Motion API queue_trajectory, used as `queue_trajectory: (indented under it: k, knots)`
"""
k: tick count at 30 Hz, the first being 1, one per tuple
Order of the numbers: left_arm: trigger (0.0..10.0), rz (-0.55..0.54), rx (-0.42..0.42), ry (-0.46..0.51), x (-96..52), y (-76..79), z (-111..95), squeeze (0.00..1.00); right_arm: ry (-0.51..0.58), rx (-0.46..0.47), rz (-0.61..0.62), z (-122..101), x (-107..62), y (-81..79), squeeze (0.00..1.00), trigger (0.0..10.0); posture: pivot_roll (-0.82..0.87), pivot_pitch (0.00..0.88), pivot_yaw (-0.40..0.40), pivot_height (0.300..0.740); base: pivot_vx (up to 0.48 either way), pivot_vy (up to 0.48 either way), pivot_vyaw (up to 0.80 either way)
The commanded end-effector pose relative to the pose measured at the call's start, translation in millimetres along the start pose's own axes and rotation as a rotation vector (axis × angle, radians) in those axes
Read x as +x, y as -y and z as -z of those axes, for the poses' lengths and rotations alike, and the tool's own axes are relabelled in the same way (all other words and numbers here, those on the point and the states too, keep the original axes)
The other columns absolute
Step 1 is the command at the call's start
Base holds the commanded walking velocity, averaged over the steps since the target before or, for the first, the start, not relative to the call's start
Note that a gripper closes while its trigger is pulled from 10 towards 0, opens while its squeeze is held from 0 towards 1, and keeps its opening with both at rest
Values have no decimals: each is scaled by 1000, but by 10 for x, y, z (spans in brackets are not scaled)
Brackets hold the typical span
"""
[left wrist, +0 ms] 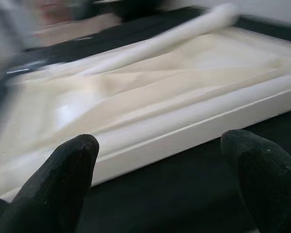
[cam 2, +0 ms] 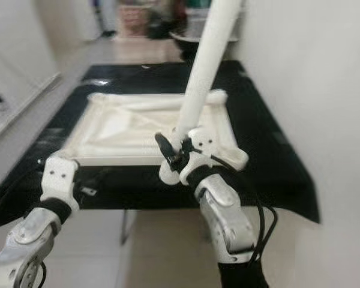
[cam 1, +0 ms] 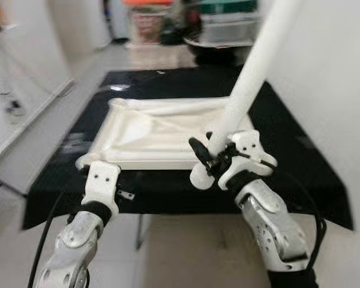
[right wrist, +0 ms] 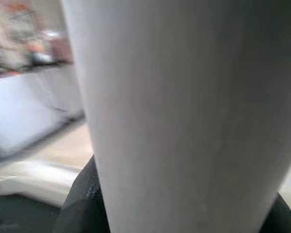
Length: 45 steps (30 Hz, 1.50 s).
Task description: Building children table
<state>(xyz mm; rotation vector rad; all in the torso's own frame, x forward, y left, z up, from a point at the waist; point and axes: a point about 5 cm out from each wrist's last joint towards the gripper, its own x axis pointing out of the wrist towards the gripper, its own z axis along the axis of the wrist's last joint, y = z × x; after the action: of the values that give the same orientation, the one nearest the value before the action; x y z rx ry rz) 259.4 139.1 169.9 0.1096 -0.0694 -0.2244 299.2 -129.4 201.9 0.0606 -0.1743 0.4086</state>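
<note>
White and long, the table leg [cam 1: 252,78] stood nearly upright by the near long edge of the tabletop [cam 1: 150,135] — its long axis leaned up and away to the right, its lower end held up in front of that edge. The right gripper [cam 1: 215,157] was clamped around the leg close to its lower end. The tabletop lay upside down and flat on the black cloth [cam 1: 168,192], its rim facing up. The left gripper [left wrist: 160,179] hovered just off the tabletop's near left edge — fingers [left wrist: 63,179] spread wide, holding nothing, above the cloth.
</note>
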Motion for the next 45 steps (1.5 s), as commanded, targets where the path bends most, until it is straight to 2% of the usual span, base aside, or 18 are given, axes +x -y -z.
queue_trajectory:
  k: [1, 6, 11, 13, 20, 22, 25, 28, 29, 30, 32, 33, 36, 37, 38, 39, 45]
  knots:
    - [10000, -30, 19, -26, -38, -77, 41, 0, 25, 7, -36, -46, 45, -104, 0, 10000, -75, 77, 26, 740, 360, 0, 0]
    - [10000, -28, 17, -25, -34, -71, 40, 0, 27, 9, -44, -52, 50, -117, 0, 10000, -74, 76, 28, 740, 355, 0, 0]
    - [10000, -32, -14, -31, -43, -57, 63, 0, 27, 4, -51, -53, 49, -125, 0, 10000, -77, 75, 30, 740, 0, 0, 0]
    - [10000, 18, -27, -70, -91, 15, 127, 0, 27, -2, -54, -58, 40, -118, 0, 10000, -82, 74, 32, 740, 0, -236, 0]
    - [10000, 106, -79, -87, -164, 153, 150, 0, 20, -15, -71, -68, 24, -98, 0, 10000, -80, 74, 31, 740, 0, -472, 0]
    - [10000, 159, -108, -86, -240, 202, 141, 0, -2, -33, -140, -62, 1, -116, 0, 10000, -78, 74, 34, 740, 0, -401, 0]
    - [10000, 165, -111, -85, -252, 207, 139, 0, -6, -36, -153, -60, -4, -121, 0, 10000, -78, 74, 34, 740, 0, -401, 0]
    - [10000, 181, -139, -115, -364, 167, 194, 0, -43, -70, -294, -50, -70, -155, 0, 10000, -74, 80, 33, 740, 0, 0, 0]
    - [10000, 181, -139, -115, -364, 167, 194, 0, -43, -70, -294, -50, -70, -155, 0, 10000, -74, 80, 33, 740, 0, 0, 0]
    - [1098, 186, -137, -120, -395, 159, 207, 0, -59, -84, -339, -44, -86, -163, 0, 10000, -73, 81, 31, 740, 0, 0, 0]
    - [1098, 190, -134, -122, -412, 156, 212, 0, -68, -92, -363, -41, -94, -166, 0, 10000, -73, 81, 31, 740, 0, 0, 0]
    - [0, 200, -131, -123, -434, 164, 209, 0, -74, -97, -384, -44, -102, -167, 0, 10000, -70, 91, 31, 740, 0, 0, 0]
    - [0, 221, -117, -126, -469, 181, 210, 0, -79, -104, -405, -49, -104, -160, 0, 10000, -67, 99, 29, 740, 0, 0, 0]
    - [0, 262, -74, -137, -555, 205, 228, 0, -90, -124, -427, -68, -83, -92, 0, 10000, -59, 115, 27, 740, 0, 0, 0]
    - [0, 262, -74, -137, -555, 205, 228, 0, -90, -124, -427, -68, -83, -92, 0, 10000, -59, 115, 27, 740, 0, 0, 0]
    - [0, 283, -42, -145, -618, 207, 244, 0, -93, -140, -436, -101, -58, -16, 0, 10000, -52, 131, 26, 740, 0, 0, 0]
    - [0, 311, -8, -141, -666, 222, 243, 0, -81, -161, -441, -181, 23, 118, 0, 10000, -48, 147, 26, 740, 0, 0, 0]
